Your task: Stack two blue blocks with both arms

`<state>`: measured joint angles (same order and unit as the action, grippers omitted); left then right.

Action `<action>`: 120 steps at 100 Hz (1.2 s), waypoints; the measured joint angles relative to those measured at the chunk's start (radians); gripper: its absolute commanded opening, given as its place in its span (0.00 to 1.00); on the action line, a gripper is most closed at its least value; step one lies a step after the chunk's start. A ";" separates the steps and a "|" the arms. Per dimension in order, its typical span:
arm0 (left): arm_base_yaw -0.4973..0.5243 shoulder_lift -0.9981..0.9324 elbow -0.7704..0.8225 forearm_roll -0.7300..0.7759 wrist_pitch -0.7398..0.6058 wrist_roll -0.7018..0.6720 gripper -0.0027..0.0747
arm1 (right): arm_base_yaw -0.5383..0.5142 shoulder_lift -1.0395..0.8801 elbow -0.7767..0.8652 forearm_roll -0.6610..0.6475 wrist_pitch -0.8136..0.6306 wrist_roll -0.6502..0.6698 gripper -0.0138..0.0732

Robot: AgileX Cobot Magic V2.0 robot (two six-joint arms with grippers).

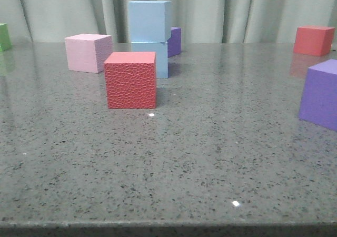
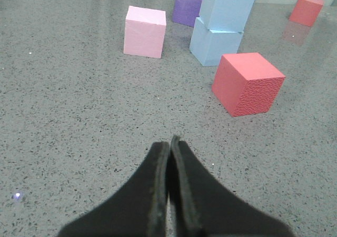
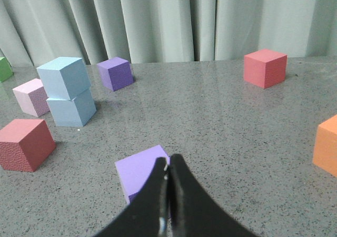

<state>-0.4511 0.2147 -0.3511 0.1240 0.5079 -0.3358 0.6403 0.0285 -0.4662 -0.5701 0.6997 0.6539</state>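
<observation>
Two pale blue blocks stand stacked at the back of the table, the upper one (image 1: 149, 20) resting slightly turned on the lower one (image 1: 158, 58). The stack also shows in the left wrist view, upper block (image 2: 227, 6) on lower block (image 2: 213, 43), and in the right wrist view, upper block (image 3: 62, 77) on lower block (image 3: 71, 110). My left gripper (image 2: 170, 142) is shut with nothing in it, well short of the stack over bare table. My right gripper (image 3: 169, 163) is shut and empty, hanging above a light purple cube (image 3: 139, 171). Neither gripper appears in the front view.
A textured red cube (image 1: 130, 79) stands just in front of the stack, a pink cube (image 1: 87, 52) to its left, a dark purple cube (image 1: 174, 41) behind. A purple cube (image 1: 320, 94) sits at the right, a red cube (image 1: 313, 40) far right, a green one (image 1: 4, 37) far left, an orange one (image 3: 326, 145).
</observation>
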 measured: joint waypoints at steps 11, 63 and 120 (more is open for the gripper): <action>0.000 0.000 0.007 0.019 0.000 0.000 0.01 | 0.000 0.000 0.000 0.000 0.000 0.000 0.03; 0.219 -0.084 0.175 -0.102 -0.344 0.289 0.01 | 0.000 0.000 0.000 0.000 0.000 0.000 0.03; 0.455 -0.219 0.355 -0.124 -0.438 0.311 0.01 | 0.000 0.000 0.000 0.000 -0.002 0.000 0.03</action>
<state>0.0036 -0.0047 0.0044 0.0000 0.0700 -0.0249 0.6403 0.0285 -0.4662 -0.5701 0.6979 0.6539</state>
